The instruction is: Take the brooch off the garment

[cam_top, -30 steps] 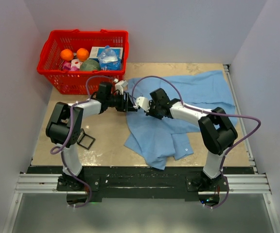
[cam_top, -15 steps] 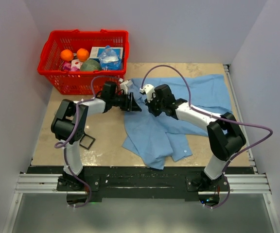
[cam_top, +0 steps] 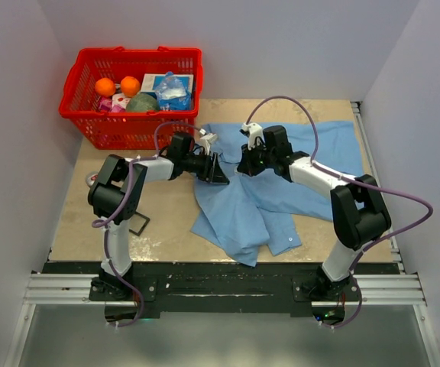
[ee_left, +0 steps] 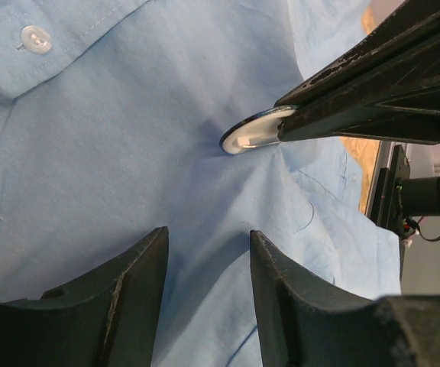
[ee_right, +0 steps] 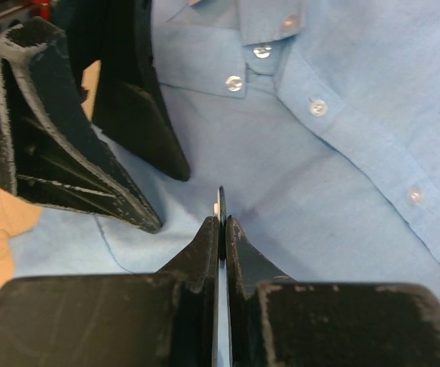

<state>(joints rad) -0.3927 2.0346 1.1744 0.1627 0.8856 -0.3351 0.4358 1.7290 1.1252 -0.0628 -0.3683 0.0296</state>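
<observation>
The right fingers (ee_right: pixel 208 246) are pressed together on the brooch (ee_right: pixel 221 200), pinching the thin disc edge-on by its rim. The brooch sits right at the garment (cam_top: pixel 244 218), just beside the button strip, w/ the blue cloth puckering up toward it (whether it is pinned through the cloth can't be told). The left fingers (ee_left: pixel 137 279) are spread w/ nothing between them, only cloth showing in the gap. They point at the brooch from the opposite side, near it but apart. Small white buttons (ee_right: pixel 234 82) run along the strip close by. From above, both arms meet over the garment's left part, which lies rumpled across the desk (cam_top: pixel 166 222). A red basket (cam_top: pixel 128 131) w/ groceries stands at the far left corner & a black square frame (cam_top: pixel 135 222) lies near the left arm
</observation>
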